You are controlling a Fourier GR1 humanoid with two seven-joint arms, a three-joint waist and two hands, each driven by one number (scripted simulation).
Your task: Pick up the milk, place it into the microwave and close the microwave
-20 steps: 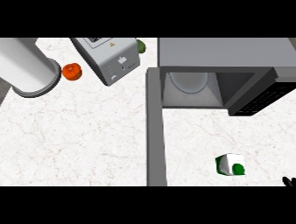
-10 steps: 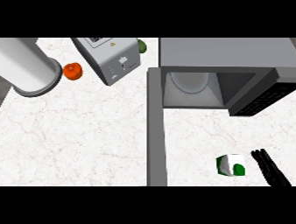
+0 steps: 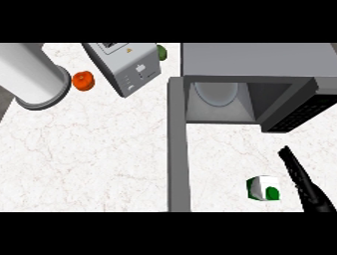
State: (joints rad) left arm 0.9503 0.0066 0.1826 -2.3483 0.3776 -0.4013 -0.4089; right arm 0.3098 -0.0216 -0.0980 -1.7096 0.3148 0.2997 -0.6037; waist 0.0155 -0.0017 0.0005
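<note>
the head view is directed steeply down at a white marbled counter (image 3: pixel 90 149). the microwave (image 3: pixel 259 69) is seen at the upper right, its grey top toward the far edge and its cavity exposed; a pale round plate (image 3: pixel 216 92) is visible inside the cavity. the microwave door (image 3: pixel 176 144) is swung open and is seen edge-on as a long grey strip running down the middle of the view. a dark vented panel (image 3: pixel 304 110) is shown at the right side of the cavity opening.

the milk (image 3: pixel 263 188), a small white carton with green markings, is set on the counter in front of the open microwave, to the right of the door and near the lower edge of the view. the right hand (image 3: pixel 304 179) is seen just beside the milk on its right, entering from the lower right with straight fingers extended toward the microwave; nothing is held by it, and whether the carton is touched cannot be told. the left hand is not shown.

at the upper left, a large white cylinder (image 3: pixel 24 74) is seen, with an orange object (image 3: pixel 82 80) beside it, a grey boxy appliance (image 3: pixel 123 67) next to that, and a small green object (image 3: pixel 160 51) at the far edge.
</note>
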